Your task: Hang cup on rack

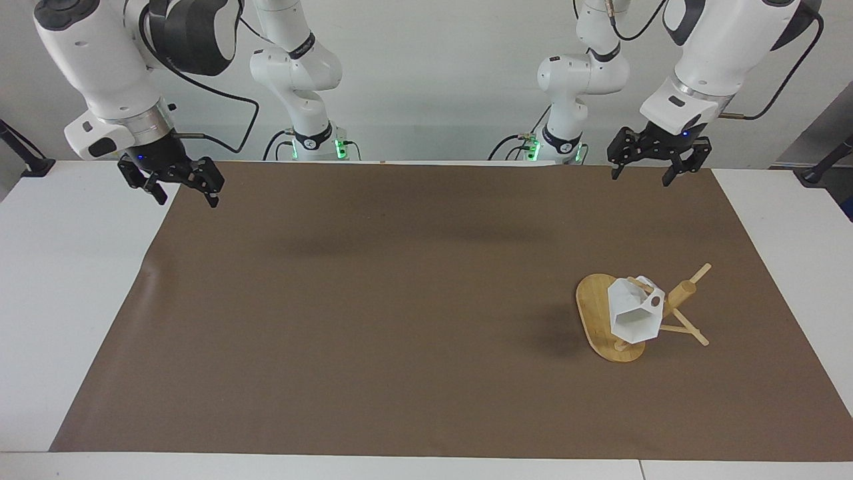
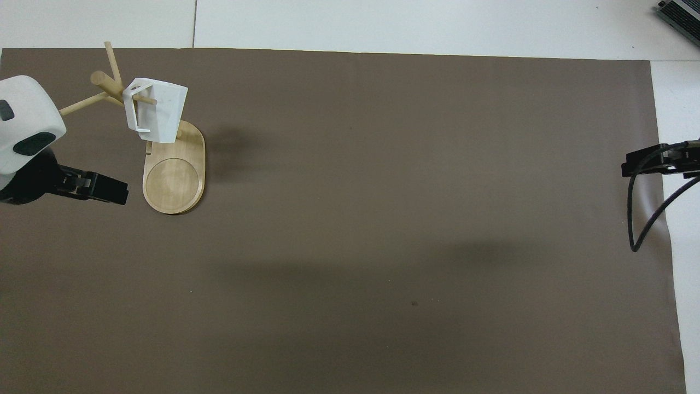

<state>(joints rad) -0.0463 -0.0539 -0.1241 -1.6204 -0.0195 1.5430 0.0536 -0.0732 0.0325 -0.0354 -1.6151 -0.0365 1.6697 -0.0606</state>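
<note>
The white faceted cup (image 1: pixel 633 317) (image 2: pixel 161 115) hangs by its handle on a peg of the bamboo rack (image 1: pixel 590 307) (image 2: pixel 174 180), which stands on the mat toward the left arm's end of the table. No gripper touches the cup. My left gripper (image 1: pixel 641 177) (image 2: pixel 109 189) is raised over the mat's edge on the robots' side of the rack, open and empty. My right gripper (image 1: pixel 188 198) (image 2: pixel 637 164) hangs open and empty over the mat's corner at the right arm's end, where that arm waits.
A brown mat (image 1: pixel 400 300) covers most of the white table (image 1: pixel 66 300). A grey device (image 2: pixel 681 13) lies at the table's corner farthest from the robots, at the right arm's end.
</note>
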